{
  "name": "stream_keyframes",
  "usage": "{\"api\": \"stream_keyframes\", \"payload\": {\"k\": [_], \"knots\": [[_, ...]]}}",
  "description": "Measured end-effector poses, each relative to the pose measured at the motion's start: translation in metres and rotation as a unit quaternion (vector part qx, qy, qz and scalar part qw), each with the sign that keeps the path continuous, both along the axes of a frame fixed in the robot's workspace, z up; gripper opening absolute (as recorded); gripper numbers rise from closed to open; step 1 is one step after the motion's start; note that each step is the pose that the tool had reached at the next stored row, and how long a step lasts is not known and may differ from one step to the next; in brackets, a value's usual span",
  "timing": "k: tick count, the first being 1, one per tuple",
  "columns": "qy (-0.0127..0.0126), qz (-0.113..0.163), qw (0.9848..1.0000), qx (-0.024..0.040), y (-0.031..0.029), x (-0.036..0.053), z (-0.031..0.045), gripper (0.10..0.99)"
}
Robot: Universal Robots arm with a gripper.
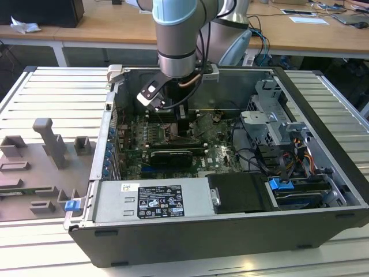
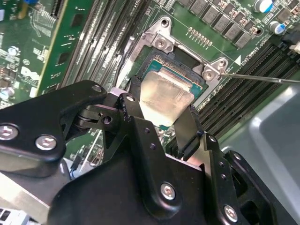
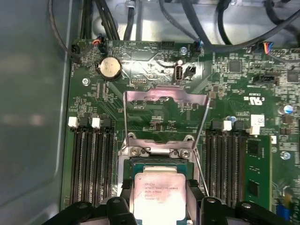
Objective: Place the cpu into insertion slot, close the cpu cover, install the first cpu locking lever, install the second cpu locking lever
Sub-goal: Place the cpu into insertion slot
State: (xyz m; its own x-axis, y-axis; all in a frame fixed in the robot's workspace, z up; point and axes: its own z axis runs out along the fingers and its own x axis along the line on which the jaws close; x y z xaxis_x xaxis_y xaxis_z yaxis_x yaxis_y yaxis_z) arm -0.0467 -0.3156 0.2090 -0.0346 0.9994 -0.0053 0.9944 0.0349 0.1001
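My gripper (image 2: 162, 111) is shut on the cpu (image 2: 166, 96), a flat square chip with a silver-grey face, one black finger on each of two opposite edges. The cpu (image 3: 157, 194) hangs right over the insertion slot (image 3: 140, 164), a dark square socket with a silvery rim (image 2: 159, 40); I cannot tell whether it is seated. The cpu cover (image 3: 164, 97) stands folded open just beyond the socket. A thin wire locking lever (image 3: 202, 136) sticks up beside it and is unlatched. In the exterior view the gripper (image 1: 183, 124) reaches down into the open computer case.
Long black memory slots (image 3: 91, 159) flank the socket on both sides. A black expansion card (image 1: 170, 156), the power supply (image 1: 155, 199), a drive cage (image 1: 271, 115) and loose cables (image 1: 253, 156) crowd the case. A grey fixture (image 1: 49, 144) lies on the table at the exterior view's left.
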Motion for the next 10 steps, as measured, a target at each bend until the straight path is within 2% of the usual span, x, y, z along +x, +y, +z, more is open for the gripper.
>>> {"api": "stream_keyframes", "payload": {"k": [10], "knots": [[0.0001,-0.01,1.0,-0.0001,0.0004,0.0,-0.0059,0.533]]}}
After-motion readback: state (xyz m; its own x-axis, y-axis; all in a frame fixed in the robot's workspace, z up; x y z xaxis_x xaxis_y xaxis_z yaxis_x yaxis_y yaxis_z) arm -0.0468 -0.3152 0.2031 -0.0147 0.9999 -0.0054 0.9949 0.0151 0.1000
